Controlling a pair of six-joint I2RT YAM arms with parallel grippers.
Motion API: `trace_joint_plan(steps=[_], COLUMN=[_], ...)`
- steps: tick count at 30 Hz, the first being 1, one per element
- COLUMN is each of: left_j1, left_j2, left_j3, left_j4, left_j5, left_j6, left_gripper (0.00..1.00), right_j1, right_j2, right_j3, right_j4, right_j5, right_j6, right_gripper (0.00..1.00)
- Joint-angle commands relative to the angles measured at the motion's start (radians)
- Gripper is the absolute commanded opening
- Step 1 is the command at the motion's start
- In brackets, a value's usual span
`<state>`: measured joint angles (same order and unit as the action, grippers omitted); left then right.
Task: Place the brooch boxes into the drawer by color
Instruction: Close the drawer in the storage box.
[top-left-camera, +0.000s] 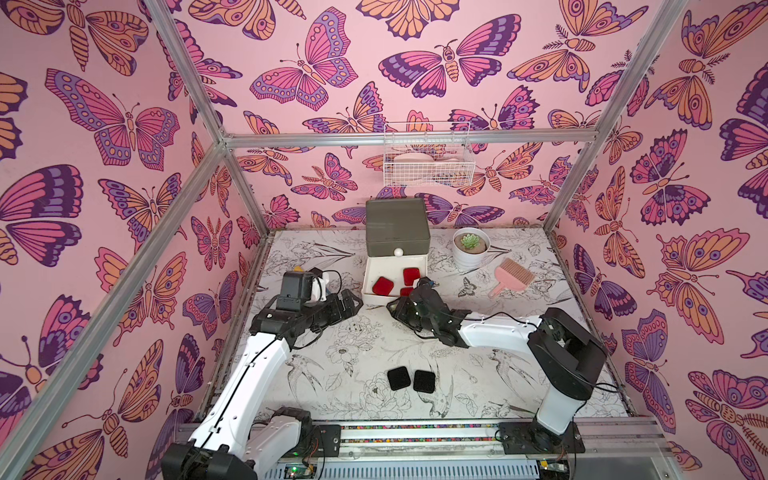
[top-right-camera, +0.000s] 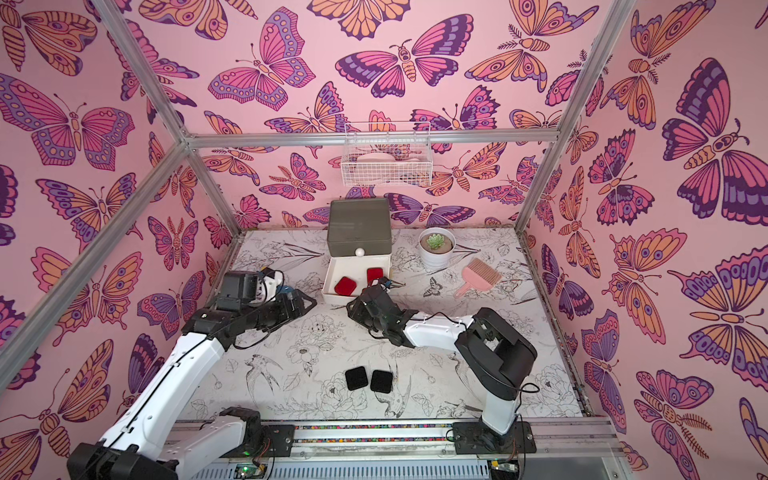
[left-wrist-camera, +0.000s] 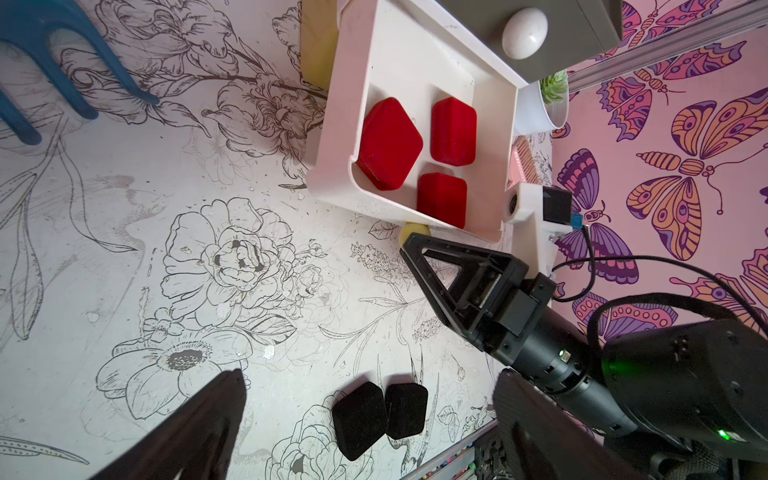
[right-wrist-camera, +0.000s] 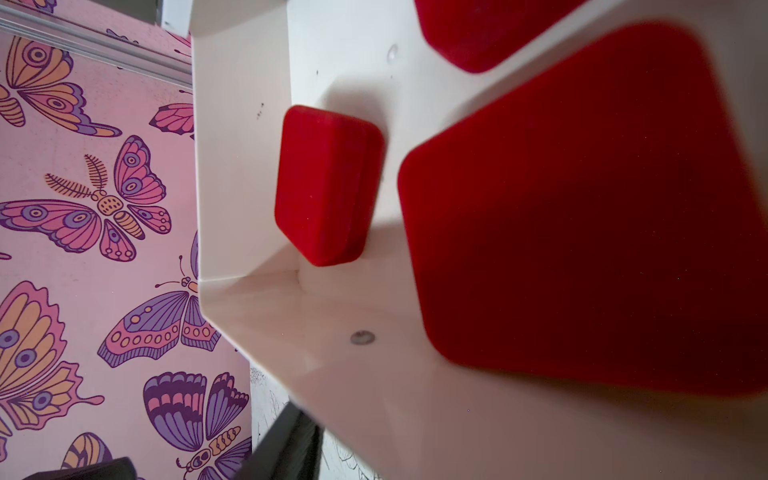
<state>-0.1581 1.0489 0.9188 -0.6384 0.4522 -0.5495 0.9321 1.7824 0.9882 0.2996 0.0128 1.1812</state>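
Three red velvety square boxes (left-wrist-camera: 388, 143) lie in the pulled-out white middle drawer (left-wrist-camera: 328, 170). The left gripper (top-left-camera: 351, 302) is wide open. The right gripper (left-wrist-camera: 415, 245) is at the round yellow knob (left-wrist-camera: 411, 229); its grip cannot be told. A crooked push could jam the drawer

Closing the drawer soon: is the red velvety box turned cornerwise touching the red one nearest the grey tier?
Apart. Left wrist view shows white drawer floor between the cornerwise red velvety box and the rear red box.
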Motion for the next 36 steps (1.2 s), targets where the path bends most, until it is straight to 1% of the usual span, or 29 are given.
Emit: trace_joint_plan(steps=[1, 5, 7, 12, 14, 20, 27, 29, 36], left_j1=[0.001, 0.002, 0.002, 0.002, 0.003, 0.002, 0.004, 0.004, 0.003], left_j2=[-0.020, -0.019, -0.017, -0.020, -0.021, -0.023, -0.015, -0.012, -0.003], left_j3=[-0.021, -0.023, -0.021, -0.021, -0.023, -0.024, -0.022, -0.017, -0.005], left_j4=[-0.029, -0.029, -0.030, -0.030, -0.030, -0.030, -0.029, -0.029, -0.029], left_j5=[0.003, 0.003, 0.005, 0.005, 0.005, 0.006, 0.010, 0.014, 0.014], left_j6=[0.022, 0.023, 0.022, 0.022, 0.023, 0.022, 0.022, 0.022, 0.022], left_gripper=[1.00, 1.00, 1.00, 1.00, 1.00, 1.00, 1.00, 1.00, 1.00], right_j1=[0.005, 0.005, 0.004, 0.005, 0.004, -0.001, -0.031, -0.046, -0.108], right_j2=[0.008, 0.004, 0.002, 0.004, 0.005, -0.029, -0.100, -0.106, -0.043], right_j3=[0.027, 0.023, 0.020, 0.015, 0.013, 0.012, 0.017, 0.021, 0.093], right_j4=[0.009, 0.003, 0.000, 0.001, 0.006, -0.031, -0.150, -0.159, -0.181], right_j5=[0.005, 0.017, 0.022, 0.035, 0.037, 0.055, 0.111, 0.116, 0.062], right_j6=[0.005, -0.003, -0.006, -0.009, -0.011, -0.032, -0.111, -0.130, -0.175], right_gripper=[0.43, 0.41, 0.37, 0.34, 0.30, 0.30, 0.29, 0.30, 0.30])
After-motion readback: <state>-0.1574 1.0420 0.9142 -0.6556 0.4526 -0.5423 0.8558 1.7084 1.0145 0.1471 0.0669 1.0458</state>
